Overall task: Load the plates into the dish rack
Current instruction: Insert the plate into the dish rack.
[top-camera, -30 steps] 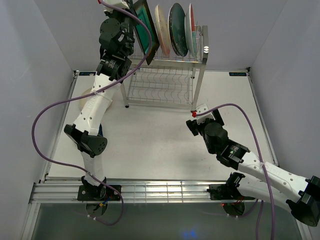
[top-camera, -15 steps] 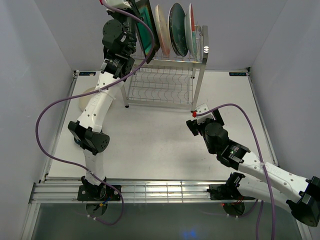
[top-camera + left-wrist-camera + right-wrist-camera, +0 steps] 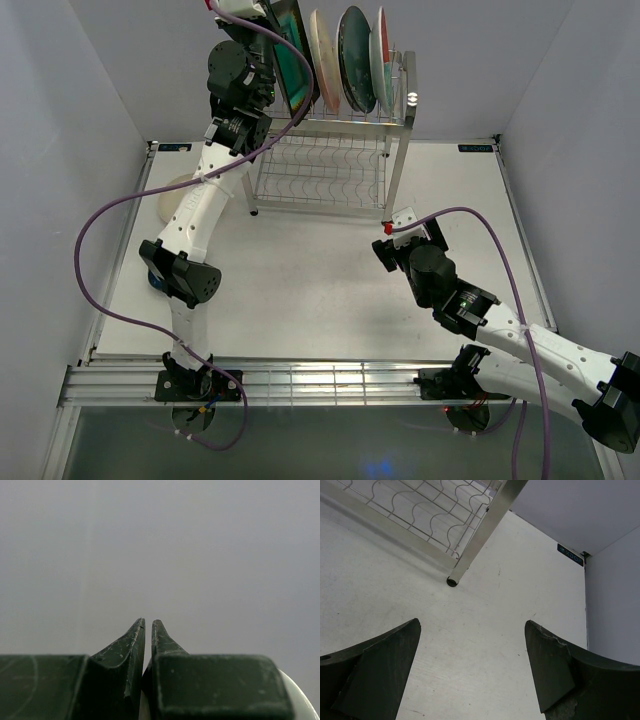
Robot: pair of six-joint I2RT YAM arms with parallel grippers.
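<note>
left gripper [image 3: 148,622] is raised high at the rack's left end. its fingers are closed to a thin slit, with a pale edge wedged low between them, which i judge to be the rim of the square green plate [image 3: 293,50]. the plate hangs just right of and below the hand, over the upper tier of the dish rack [image 3: 396,170]. holding it by the top rim leaves the lower edge free to find a slot. it stands on edge with its green face toward the hand's right, roughly parallel to the cream plate [image 3: 322,55], dark teal plate [image 3: 355,60] and red-and-teal plate [image 3: 382,60] slotted beyond it. being square, it has no real long axis, and its plane runs front to back across the tier. right gripper [image 3: 472,625] is well below, jaws wide and empty, near the rack's front leg.
</note>
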